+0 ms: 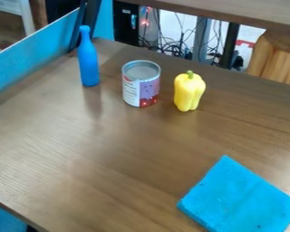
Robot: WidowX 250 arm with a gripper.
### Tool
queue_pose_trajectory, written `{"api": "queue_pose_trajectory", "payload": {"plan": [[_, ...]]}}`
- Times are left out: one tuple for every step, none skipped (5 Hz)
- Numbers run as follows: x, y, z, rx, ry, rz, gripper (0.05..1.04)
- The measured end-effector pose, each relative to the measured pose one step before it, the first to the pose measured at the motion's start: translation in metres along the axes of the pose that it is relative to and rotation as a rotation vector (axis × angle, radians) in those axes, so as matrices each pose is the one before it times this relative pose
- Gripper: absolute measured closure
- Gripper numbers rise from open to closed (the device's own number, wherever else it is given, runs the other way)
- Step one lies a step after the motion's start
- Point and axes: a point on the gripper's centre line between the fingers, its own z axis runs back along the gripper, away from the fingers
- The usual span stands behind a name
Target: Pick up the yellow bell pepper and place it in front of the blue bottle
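Note:
A blue bottle point(88, 61) stands upright at the upper left of the wooden table. To its right is a can point(141, 84) with a grey top and a white, purple and red label. Just right of the can, a yellow bell pepper point(188, 92) with a green stem stands upright, a small gap between them. A bright blue cloth or flat pad point(239, 198) lies turned at an angle at the lower right.
The brown table point(99, 158) has a blue panel point(35, 50) along its left side. Dark upright bars rise behind the bottle. Beyond the far edge are cables point(177, 45), a wooden piece point(280, 54) and an overhead shelf or tabletop point(244, 12).

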Motion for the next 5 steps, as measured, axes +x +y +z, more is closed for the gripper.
{"api": "queue_pose_trajectory", "payload": {"plan": [[-0.00282, -0.02647, -0.00101, 0.0034, -0.0152, -0.0507, 0.077], [0.00030, -0.02966, -0.00359, -0.0125, -0.0136, -0.0714, 0.077], [-0.00135, -0.01439, -0.00509, -0.0323, 0.0055, -0.0461, 0.077], [-0.00250, -0.02042, -0.00532, -0.0224, 0.0150, -0.0592, 0.077], [-0.00439, -0.01671, -0.01278, 0.0089, 0.0219, -0.0591, 0.077]]}}
